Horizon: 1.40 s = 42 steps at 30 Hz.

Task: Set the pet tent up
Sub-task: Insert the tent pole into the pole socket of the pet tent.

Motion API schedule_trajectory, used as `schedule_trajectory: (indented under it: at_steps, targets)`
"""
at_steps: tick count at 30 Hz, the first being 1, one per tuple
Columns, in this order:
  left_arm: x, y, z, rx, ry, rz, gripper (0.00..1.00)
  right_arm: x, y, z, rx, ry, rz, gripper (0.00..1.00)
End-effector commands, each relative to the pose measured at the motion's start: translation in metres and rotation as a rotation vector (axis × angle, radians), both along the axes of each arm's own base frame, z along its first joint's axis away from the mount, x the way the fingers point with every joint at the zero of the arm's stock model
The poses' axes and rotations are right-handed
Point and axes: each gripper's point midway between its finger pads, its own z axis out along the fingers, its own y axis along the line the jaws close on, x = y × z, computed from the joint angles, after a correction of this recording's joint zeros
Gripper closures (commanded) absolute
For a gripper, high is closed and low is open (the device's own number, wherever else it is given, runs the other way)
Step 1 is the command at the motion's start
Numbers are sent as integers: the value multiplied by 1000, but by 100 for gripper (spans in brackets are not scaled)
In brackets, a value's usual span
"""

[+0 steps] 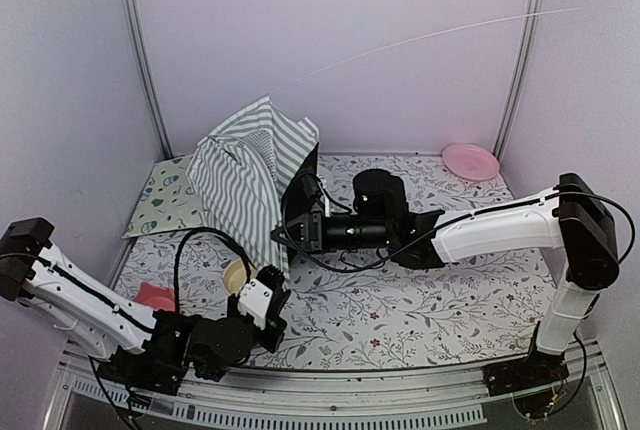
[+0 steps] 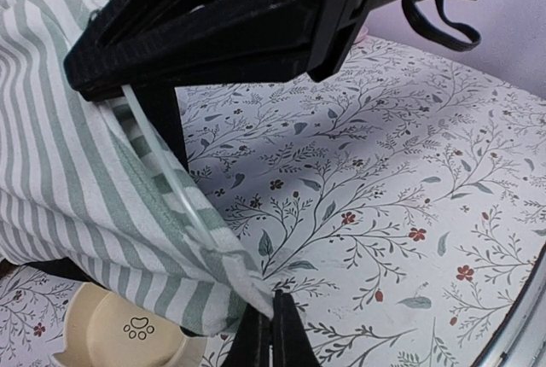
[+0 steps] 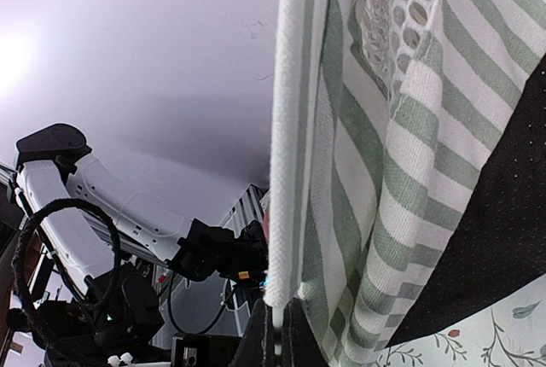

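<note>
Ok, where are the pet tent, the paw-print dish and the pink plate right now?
pet tent [image 1: 245,175], top view, striped side panel.
paw-print dish [image 2: 107,334], left wrist view, cream face beside the paw mark.
pink plate [image 1: 470,161], top view, bare centre.

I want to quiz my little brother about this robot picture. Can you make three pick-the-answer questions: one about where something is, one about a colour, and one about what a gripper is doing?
1. Where is the pink plate?
A. At the far right corner of the table
B. Under the tent
C. In a gripper

2. What colour are the stripes on the pet tent?
A. Red and yellow
B. Grey-green and white
C. Blue and black

3. What is the left gripper doing?
A. Wide open in the air
B. Pinching the tent's corner
C. Holding the plate

Answers:
1 A: it lies far right in the top view.
2 B: every view shows those stripes.
3 B: its wrist view shows the fingertips closed on striped cloth.
</note>
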Motion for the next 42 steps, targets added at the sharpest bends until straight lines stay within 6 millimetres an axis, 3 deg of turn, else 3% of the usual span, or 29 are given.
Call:
schedule_trajectory:
  at_steps: [1,16,32,42]
  targets:
    - [-58,-27,-32,91,91,-296,100,90,-33,91,236,-189,-342,100]
    - [-57,-29,-28,85,79,-296,100,87,-32,70,200,-165,-334,100]
    - [-57,-30,-24,84,66,-298,100,87,-37,63,181,-171,-351,100]
    - [-55,-32,-24,86,68,-296,100,68,-28,71,201,-171,-302,100]
